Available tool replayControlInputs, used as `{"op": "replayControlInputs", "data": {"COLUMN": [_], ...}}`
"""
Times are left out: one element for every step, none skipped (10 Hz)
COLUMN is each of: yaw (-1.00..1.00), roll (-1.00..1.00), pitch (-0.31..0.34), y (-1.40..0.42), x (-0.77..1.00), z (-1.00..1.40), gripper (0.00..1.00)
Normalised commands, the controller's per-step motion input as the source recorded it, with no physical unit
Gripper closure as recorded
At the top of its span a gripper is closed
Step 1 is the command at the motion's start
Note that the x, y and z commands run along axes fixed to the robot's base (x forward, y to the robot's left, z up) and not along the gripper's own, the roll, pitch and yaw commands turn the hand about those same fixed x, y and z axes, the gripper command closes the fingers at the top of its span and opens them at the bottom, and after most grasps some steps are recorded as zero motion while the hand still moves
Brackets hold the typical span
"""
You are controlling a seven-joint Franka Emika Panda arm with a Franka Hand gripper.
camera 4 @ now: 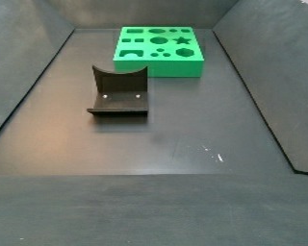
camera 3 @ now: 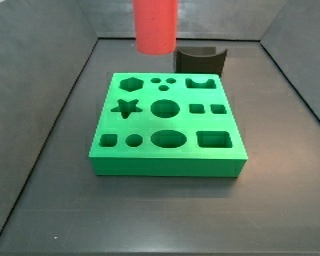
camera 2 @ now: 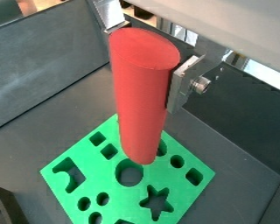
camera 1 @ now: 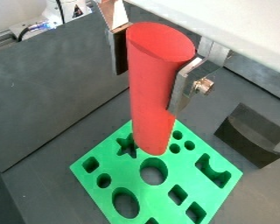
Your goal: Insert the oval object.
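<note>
Hanging upright above the green block (camera 3: 167, 124): the oval object (camera 1: 152, 87).
Gripping the red peg between silver fingers (camera 1: 187, 80), gripper (camera 2: 149, 57) hovering high; lying beyond the block, the dark curved block (camera 3: 200, 59).

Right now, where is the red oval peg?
The red oval peg is held upright in the gripper, above the green block, in both wrist views.

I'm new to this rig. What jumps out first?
The red peg, upright in the gripper, hangs above the green block. The block, full of shaped holes, sits at the far end of the floor in a side view, with the dark curved block nearer.
</note>
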Motion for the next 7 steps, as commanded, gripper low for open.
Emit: {"op": "replayControlInputs", "data": {"yaw": [-0.06, -0.11, -0.11, -0.08, 0.00, 0.03, 0.00], "roll": [-0.15, -0.08, -0.02, 0.00, 0.00, 0.01, 0.12], "pitch": [-0.219, -0.219, -0.217, -0.156, -0.109, -0.073, 0.011], "y": [-0.40, -0.52, -0.57, -0.48, -0.30, -0.33, -0.15], "x": [0.36, 0.42, 0.43, 0.55, 0.47, 0.37, 0.19], "z": [-0.66, -0.80, -0.88, -1.00, -1.00, -1.00, -0.73], "gripper": [1.00, 1.00, 1.00, 1.00, 1.00, 1.00, 1.00]}}
